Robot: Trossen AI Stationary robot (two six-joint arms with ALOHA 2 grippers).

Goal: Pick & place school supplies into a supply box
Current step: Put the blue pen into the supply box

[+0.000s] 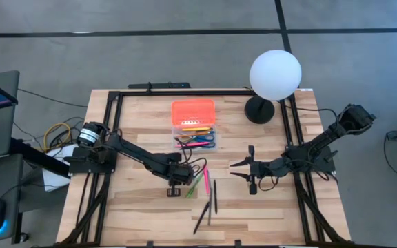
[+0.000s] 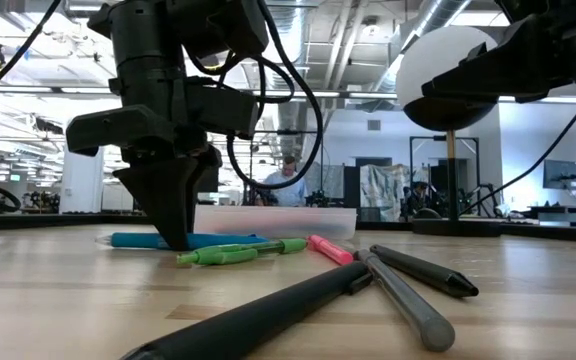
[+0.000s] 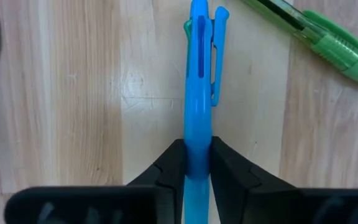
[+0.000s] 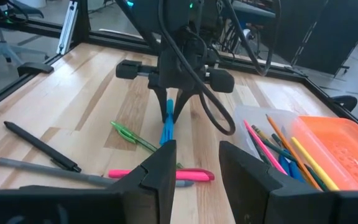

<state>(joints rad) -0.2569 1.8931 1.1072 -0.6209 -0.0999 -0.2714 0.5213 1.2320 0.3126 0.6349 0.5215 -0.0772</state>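
A blue pen (image 3: 199,74) lies flat on the wooden table, and my left gripper (image 3: 197,163) is shut on it, pointing down, left of the table's middle (image 1: 176,180). Beside it lie a green pen (image 1: 193,186), a pink marker (image 1: 206,180) and dark pens (image 1: 214,196). The supply box (image 1: 195,134), a clear case with its orange lid (image 1: 193,110) open behind it, stands farther back and holds several pens and pencils. My right gripper (image 4: 197,168) waits open at the right (image 1: 250,176), above the table, nothing between its fingers. My left gripper pinches the blue pen's barrel (image 3: 197,134) between its two fingers, a little behind the clip. The fingers come from above, pointing down, and lie across the pen. In the low view the pen (image 2: 143,240) rests level on the table.
A white globe lamp (image 1: 275,74) on a dark foot stands at the back right. A black frame rail (image 1: 185,94) runs around the table top. Two long dark pens (image 2: 408,275) lie near the front edge. People and desks show in the room beyond.
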